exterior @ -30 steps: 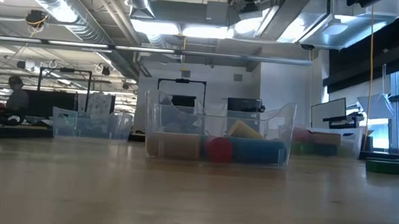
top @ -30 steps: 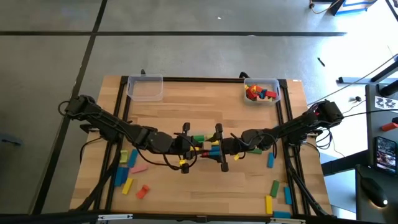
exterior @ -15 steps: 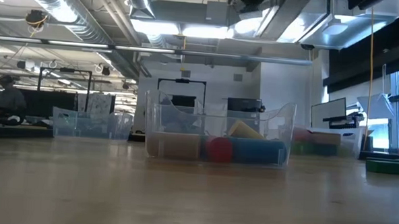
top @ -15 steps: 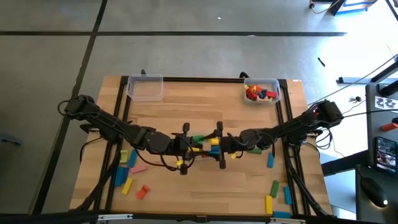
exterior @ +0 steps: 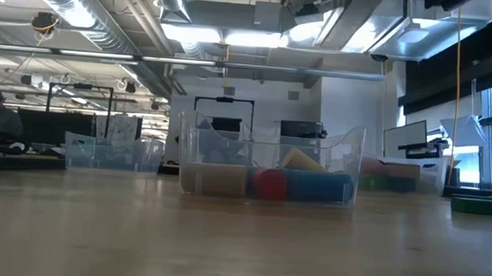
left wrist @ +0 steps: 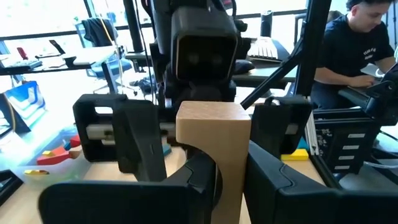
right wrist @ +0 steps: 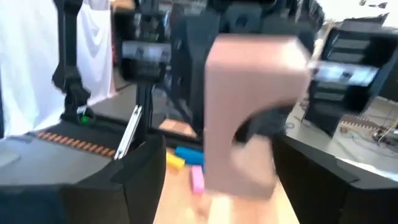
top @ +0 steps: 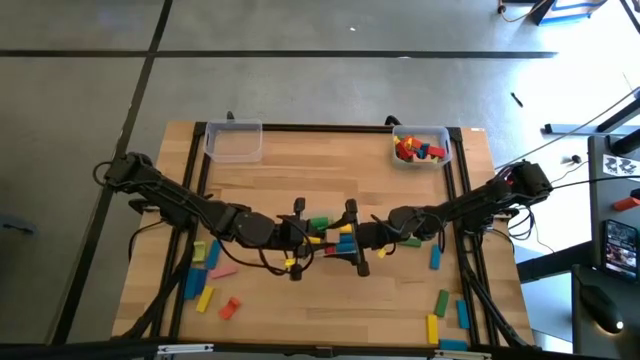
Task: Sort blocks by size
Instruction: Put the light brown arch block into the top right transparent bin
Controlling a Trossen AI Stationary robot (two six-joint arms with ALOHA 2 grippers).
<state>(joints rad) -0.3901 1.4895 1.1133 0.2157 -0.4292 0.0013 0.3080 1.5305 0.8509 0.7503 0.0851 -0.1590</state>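
- High view: both arms meet at table centre, left gripper [top: 300, 238] and right gripper [top: 352, 238] facing each other over a cluster of small painted wooden blocks [top: 330, 233]; the held piece is too small to make out here
- Left wrist view: left gripper's dark fingers [left wrist: 277, 180] are narrow, clamped on a plain light wooden arch block [left wrist: 213, 146], with the right gripper's open fingers standing on either side of it
- Right wrist view: same arch block [right wrist: 252, 106] sits between the right gripper's fingers [right wrist: 134, 171], which are spread wide and not touching it
- Low view: shows neither arm; a clear plastic bin [exterior: 270, 160] holds red, blue and tan pieces
- High view: the far right clear bin [top: 444, 131] holds red, blue and yellow blocks; the far left clear bin [top: 233, 140] looks empty
- Loose blocks lie near both front corners of the wooden table [top: 300, 180]
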